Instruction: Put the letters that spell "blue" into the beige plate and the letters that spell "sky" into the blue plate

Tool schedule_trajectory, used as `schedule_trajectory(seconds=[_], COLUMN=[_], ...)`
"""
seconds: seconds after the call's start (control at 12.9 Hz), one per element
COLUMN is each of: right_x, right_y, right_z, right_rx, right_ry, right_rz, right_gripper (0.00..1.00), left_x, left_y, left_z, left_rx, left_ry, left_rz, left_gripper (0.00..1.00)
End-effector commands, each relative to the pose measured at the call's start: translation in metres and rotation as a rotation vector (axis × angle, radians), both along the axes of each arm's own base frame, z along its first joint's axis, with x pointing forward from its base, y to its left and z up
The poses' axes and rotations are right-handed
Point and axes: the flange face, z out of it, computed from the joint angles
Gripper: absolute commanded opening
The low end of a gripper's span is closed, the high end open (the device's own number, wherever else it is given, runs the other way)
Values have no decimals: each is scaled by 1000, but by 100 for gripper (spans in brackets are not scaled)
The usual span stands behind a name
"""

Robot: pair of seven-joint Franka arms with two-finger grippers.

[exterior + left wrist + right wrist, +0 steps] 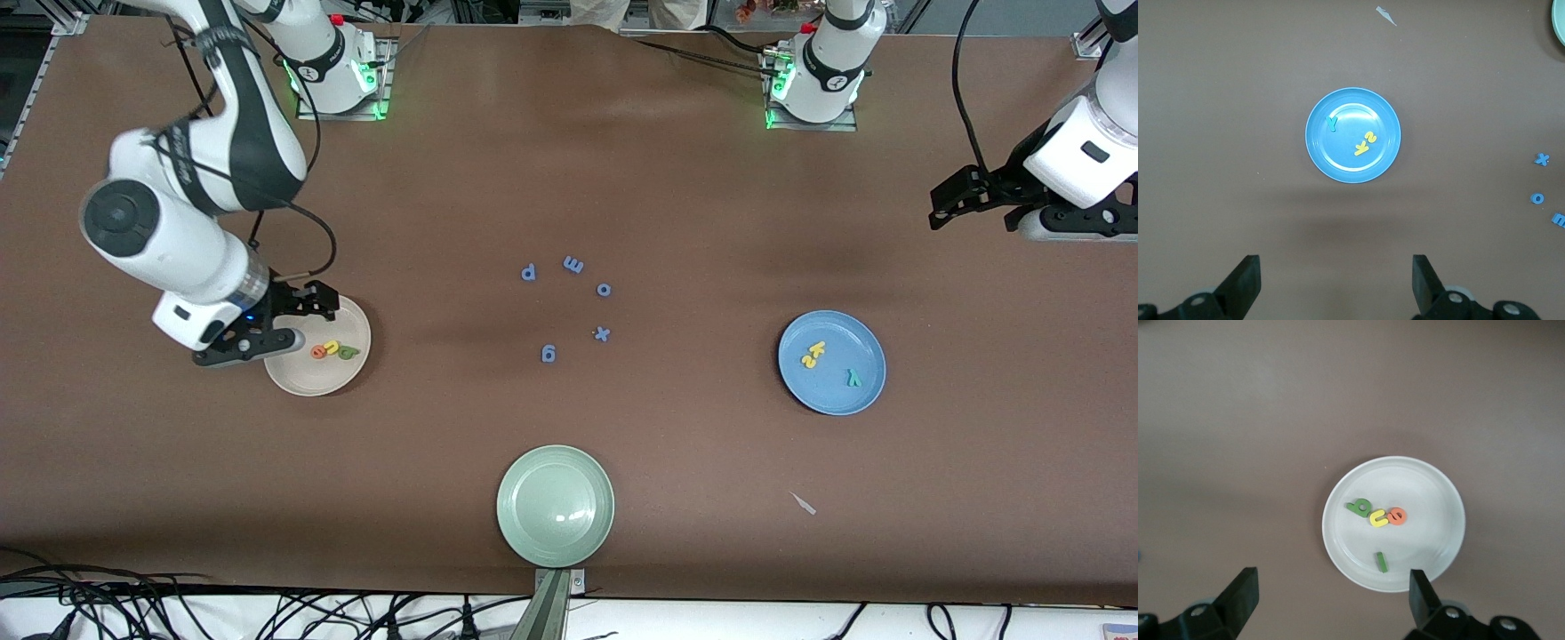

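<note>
The right claw (267, 342) hangs over the beige plate (293, 380), over its edge toward the right arm's end of the worktop (569, 178). Its fingers stand wide apart with nothing between them. In the right wrist view all four letters of "blue" lie in that plate: the green b (1358, 507), the yellow u (1377, 517) and the orange e (1395, 516) touch in a row near the middle, and the green l (1382, 562) lies apart from them, closer to the rim.

The left claw (978, 200) waits, wide and empty, above the worktop at the left arm's end. Its wrist view looks down on the blue plate (1338, 167), which holds the yellow s (1369, 138) and yellow k (1361, 149) side by side and the teal y (1332, 123) a little apart.

Between the two plates the blue letters p (529, 273), m (573, 264), o (604, 289), x (602, 334) and g (548, 354) lie loose on the worktop, and the pale green plate (555, 505) sits empty nearest the front camera.

Judging from how things lie, the last drop appears done and both words are sorted. What is left is probably only for the right arm, already lifted well clear of the beige plate, to move away.
</note>
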Motion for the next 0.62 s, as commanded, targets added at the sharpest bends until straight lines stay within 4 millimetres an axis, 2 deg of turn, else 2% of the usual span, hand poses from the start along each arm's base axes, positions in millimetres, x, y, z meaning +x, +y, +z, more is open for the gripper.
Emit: schedule_trajectory(seconds=[0.0, 0.08, 0.16, 0.31, 0.54], right_x=[-8, -10, -15, -25, -27], right_y=[-5, -11, -27, -32, -36], right_z=[52, 67, 79, 94, 101], right_rx=[-7, -21, -35, -38, -39], right_ry=[-18, -41, -38, -21, -23], right_rz=[-6, -5, -25, -36, -36], right_gripper=[100, 100, 100, 100, 100], left_x=[0, 0, 0, 1, 4], left_y=[1, 1, 1, 1, 2], left_z=[4, 4, 4, 3, -1], left_rx=[-19, -19, -19, -19, -17], left_ry=[-2, -2, 0, 0, 4], left_rz=[4, 4, 4, 4, 6], left_gripper=[100, 100, 100, 100, 100])
